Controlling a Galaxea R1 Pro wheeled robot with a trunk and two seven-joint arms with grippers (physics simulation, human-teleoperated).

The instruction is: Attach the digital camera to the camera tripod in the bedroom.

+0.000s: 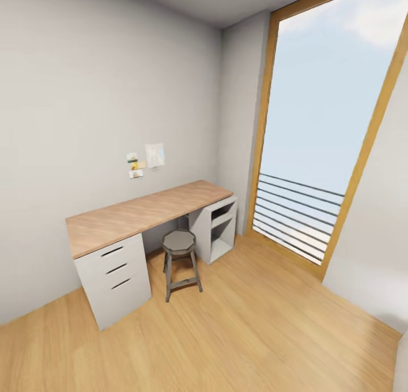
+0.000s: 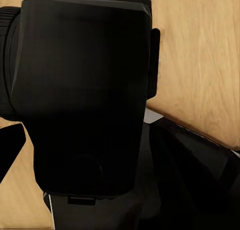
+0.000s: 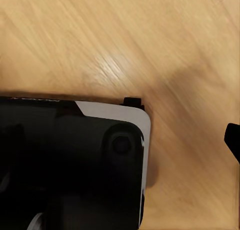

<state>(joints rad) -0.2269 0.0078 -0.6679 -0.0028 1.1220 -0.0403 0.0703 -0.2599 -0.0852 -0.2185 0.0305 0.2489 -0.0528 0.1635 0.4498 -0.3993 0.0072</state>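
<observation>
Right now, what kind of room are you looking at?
Probably a small study corner of a home room: a wood-topped desk with drawers against a grey wall, a round stool beneath it, and a tall window over plank flooring.

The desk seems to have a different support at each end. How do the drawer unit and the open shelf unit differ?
The drawer unit has a closed front with three dark handles; the shelf unit is open at the front, with compartments you can see into. The drawer unit holds up the desk end nearer the camera; the shelf unit holds up the end by the window. Both are pale grey and carry the same wooden top, with the stool between them.
</observation>
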